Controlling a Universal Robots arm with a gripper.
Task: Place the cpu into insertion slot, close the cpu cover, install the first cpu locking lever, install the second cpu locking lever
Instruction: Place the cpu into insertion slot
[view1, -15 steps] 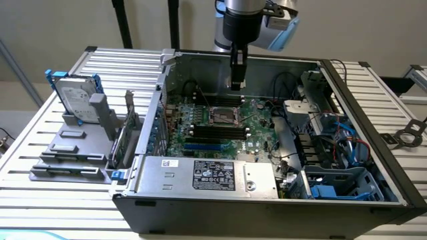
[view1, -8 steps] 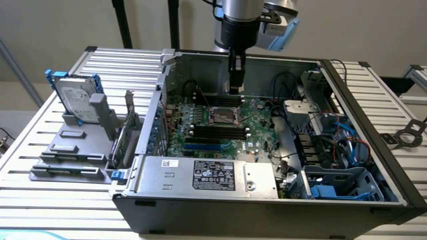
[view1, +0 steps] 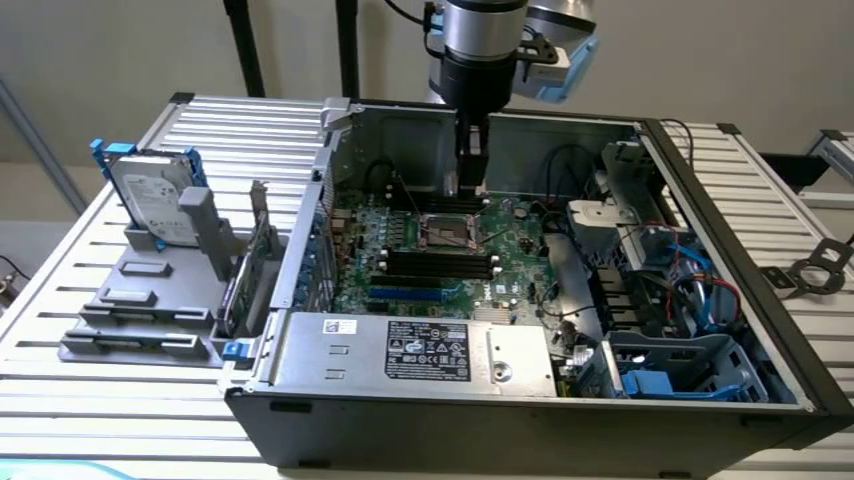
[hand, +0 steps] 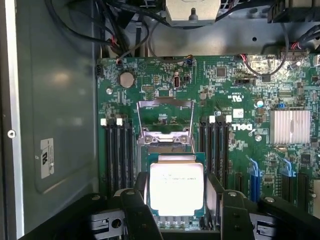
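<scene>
Cpu (hand: 176, 186) is held flat, silver top up, above the socket (view1: 451, 232), in the wrist view just below the hinge of the cpu cover (hand: 165, 104). It isn't seated yet. The cover is flipped up and back, an open frame, not closed over the chip. The gripper (hand: 178, 223) holds the cpu between its jaws, a finger on each side edge. I read it as clamping, with no clear gap at the pads. Locking levers are fine, but I can pick them out, raised.

Handling, my judgement: the chip is light, stiff and thin. The metal top is smooth, so it'll slip under a top press. The green rim and underside are the delicate bits, the socket contacts beneath even more so. You take it by two opposite edges and keep it level, with no tilt and no drag across the socket.

Outward: memory slots (hand: 116, 150) run either side of the socket on the green motherboard (hand: 240, 85). A coin battery (hand: 126, 79) sits beyond the cover, and a finned heatsink (hand: 290, 127) is well apart. In the exterior view the gripper (view1: 467, 195) hangs straight down inside the open computer case (view1: 534, 440), just above the socket. A hard drive (view1: 150, 195) stands in a grey rack (view1: 147, 290) outside the case, toward the exterior view's left.
</scene>
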